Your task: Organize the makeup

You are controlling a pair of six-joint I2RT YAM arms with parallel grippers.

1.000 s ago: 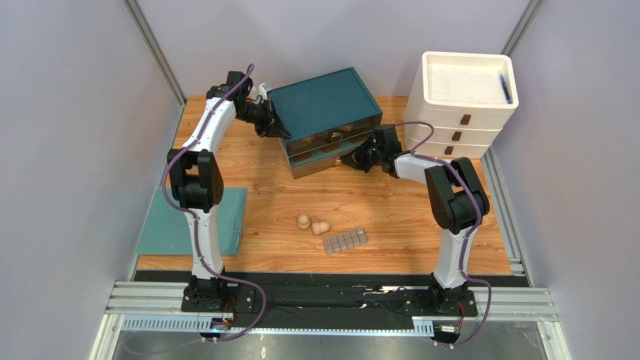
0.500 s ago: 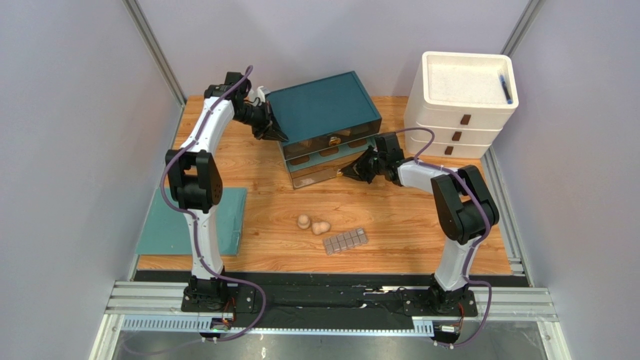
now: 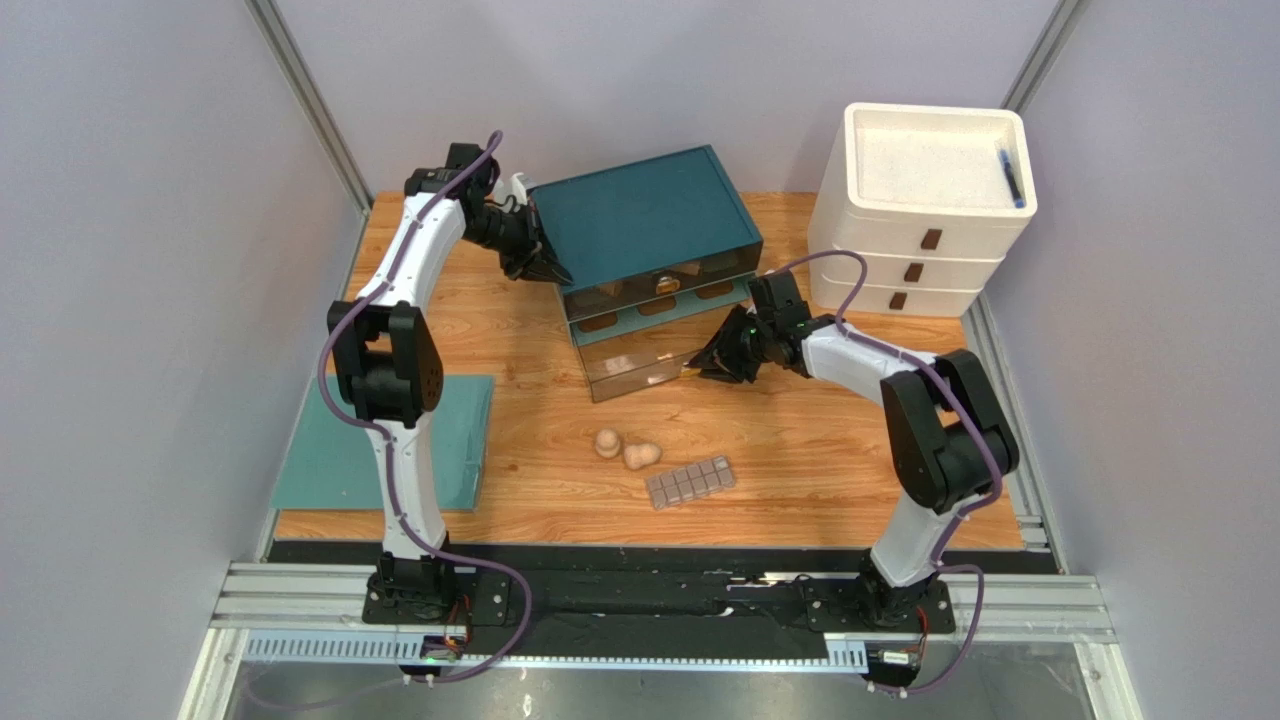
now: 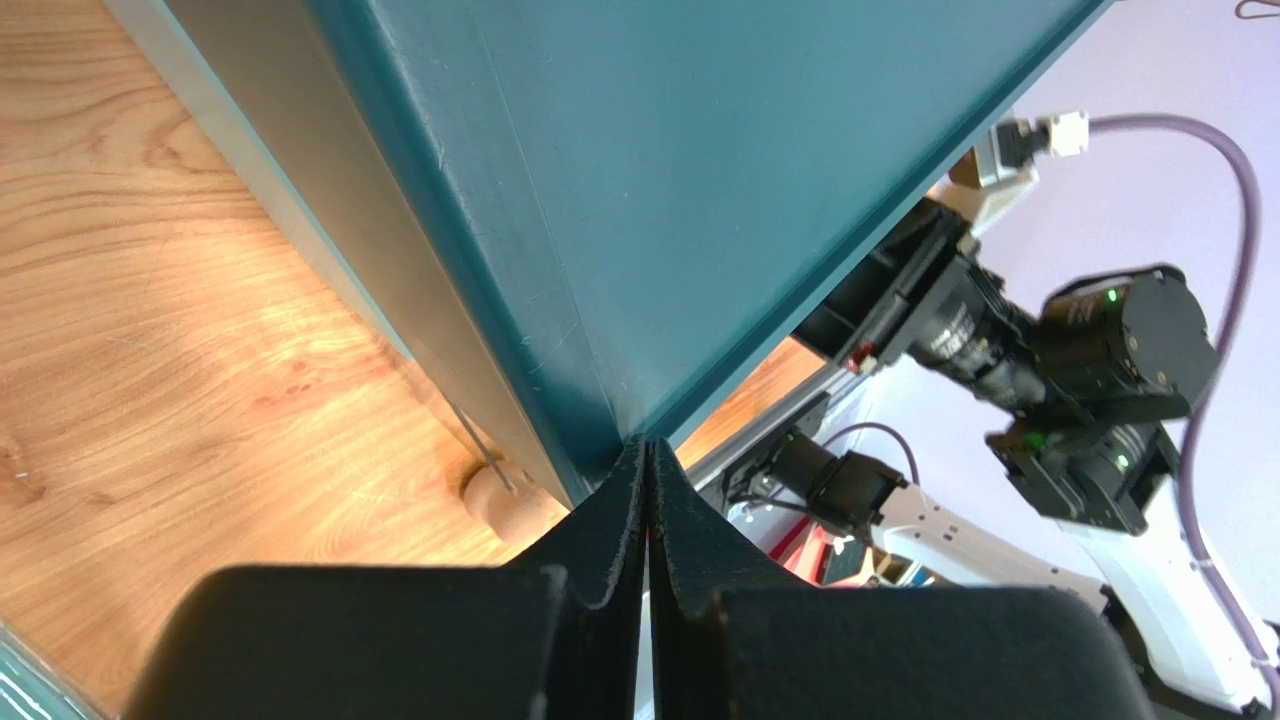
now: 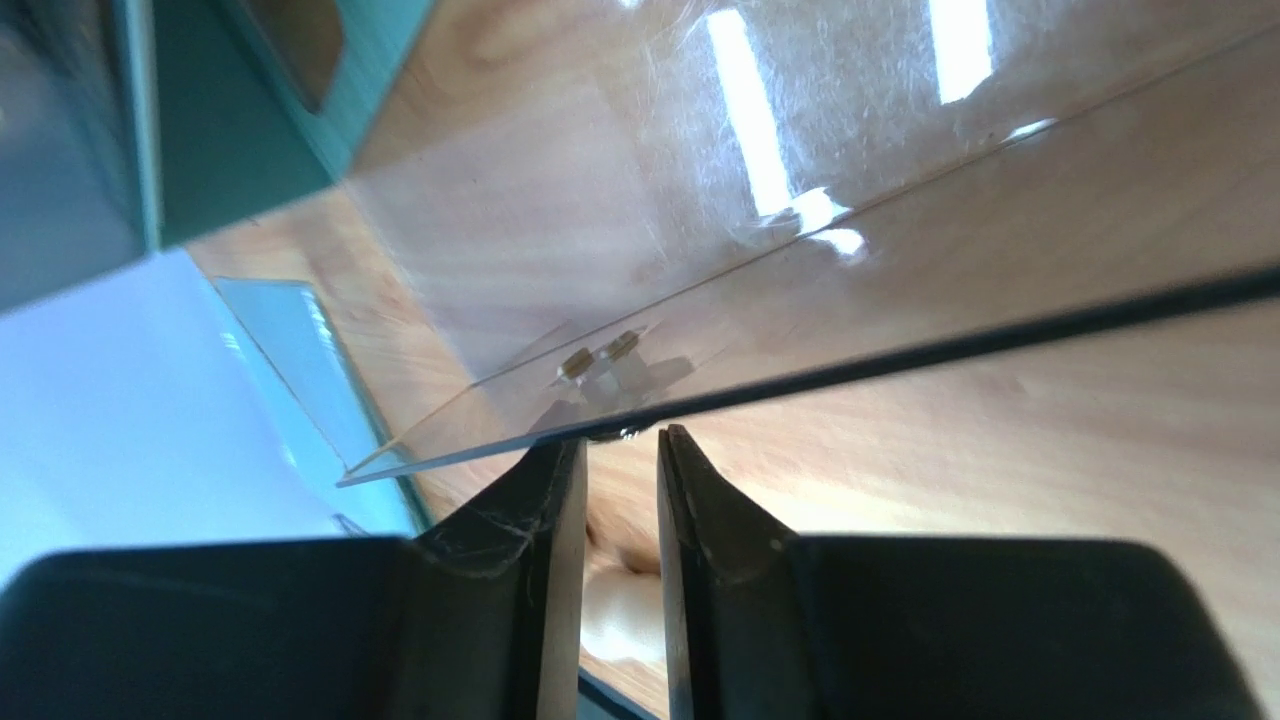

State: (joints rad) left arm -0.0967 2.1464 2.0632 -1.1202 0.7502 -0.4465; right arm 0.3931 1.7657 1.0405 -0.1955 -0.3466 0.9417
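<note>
Two beige egg-shaped sponges (image 3: 624, 447) lie on the table's middle, and the flat palette (image 3: 691, 480) of brownish squares lies just right of them. The teal drawer box (image 3: 646, 225) stands at the back; its lowest clear drawer (image 3: 643, 365) is pulled part way out. My right gripper (image 3: 706, 365) is opening at the drawer's small knob (image 5: 609, 434), with a sponge (image 5: 624, 618) showing past its fingers. My left gripper (image 3: 550, 269) is shut, its tips (image 4: 646, 450) pressed against the box's left corner. The bottle and tubes do not show plainly.
A white three-drawer unit (image 3: 917, 248) stands at the back right with a blue pen (image 3: 1010, 176) in its top tray. A teal mat (image 3: 376, 443) lies at the table's left front edge. Grey walls close in both sides.
My right gripper has moved toward the table's front and the lowest drawer has slid out with it. My left gripper has stayed against the box's corner.
</note>
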